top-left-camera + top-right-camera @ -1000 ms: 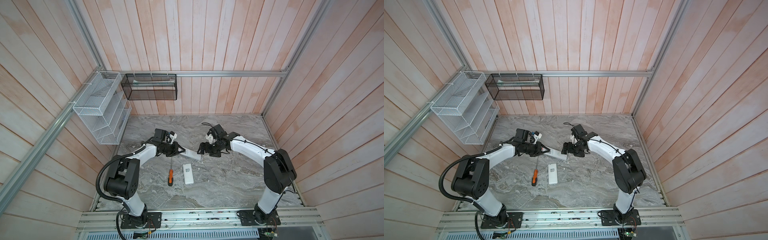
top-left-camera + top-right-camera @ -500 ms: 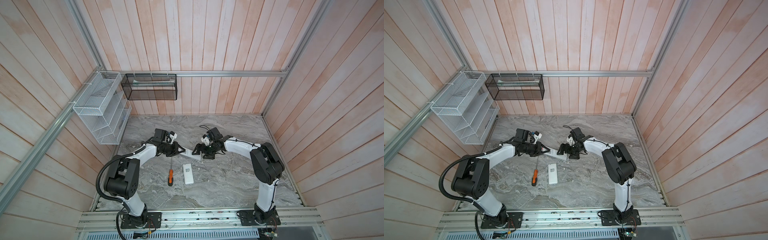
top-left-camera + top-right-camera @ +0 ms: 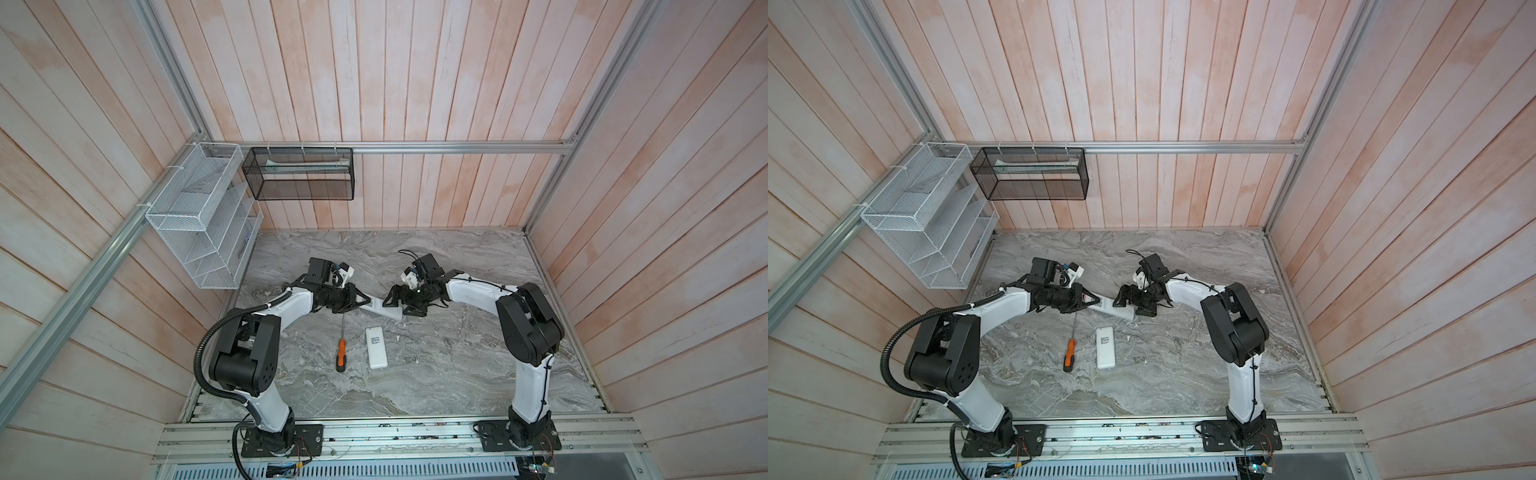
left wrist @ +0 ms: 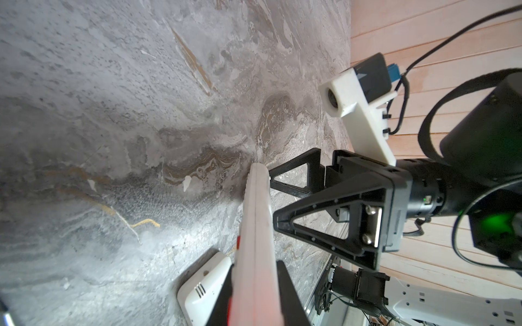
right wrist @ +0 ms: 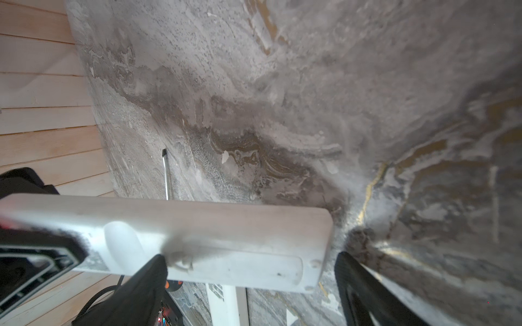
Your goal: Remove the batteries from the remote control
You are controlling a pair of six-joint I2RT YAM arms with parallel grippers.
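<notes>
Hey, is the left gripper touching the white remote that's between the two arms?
Touching. The left wrist view shows the left gripper with a dark finger pressed against each side of the remote.

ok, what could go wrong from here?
1. The left gripper pinches the white remote by one end only. A push from the right gripper, open around the free end, could twist it loose.
2. If it drops, it could land on the second remote or the orange-handled screwdriver lying close by.
</notes>
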